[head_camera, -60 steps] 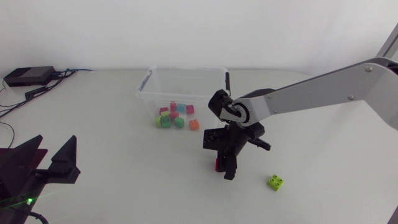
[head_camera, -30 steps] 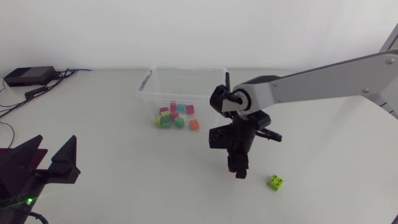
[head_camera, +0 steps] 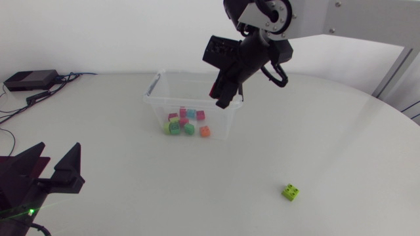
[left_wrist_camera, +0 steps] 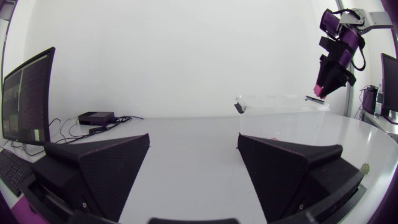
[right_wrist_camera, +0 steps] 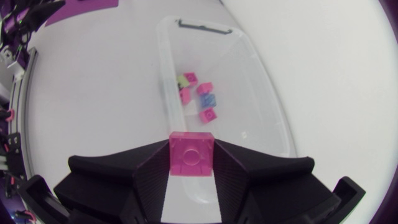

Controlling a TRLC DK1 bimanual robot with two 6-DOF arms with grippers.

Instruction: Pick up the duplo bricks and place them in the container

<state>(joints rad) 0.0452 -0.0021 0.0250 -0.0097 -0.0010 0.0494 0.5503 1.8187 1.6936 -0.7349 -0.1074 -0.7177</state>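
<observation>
Head view: right gripper [head_camera: 224,98] hangs high over the container [head_camera: 197,73], above its right wall; 1 green brick [head_camera: 291,192] lies well apart. Right wrist view: both fingers clamp a pink brick [right_wrist_camera: 192,154], container directly beneath. Left wrist view: left gripper [left_wrist_camera: 193,140] gapes wide, empty

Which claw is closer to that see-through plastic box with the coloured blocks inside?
Right. The right claw hangs over the clear plastic box, gripping a pink plastic brick. The left claw rests open, far across the table.
</observation>
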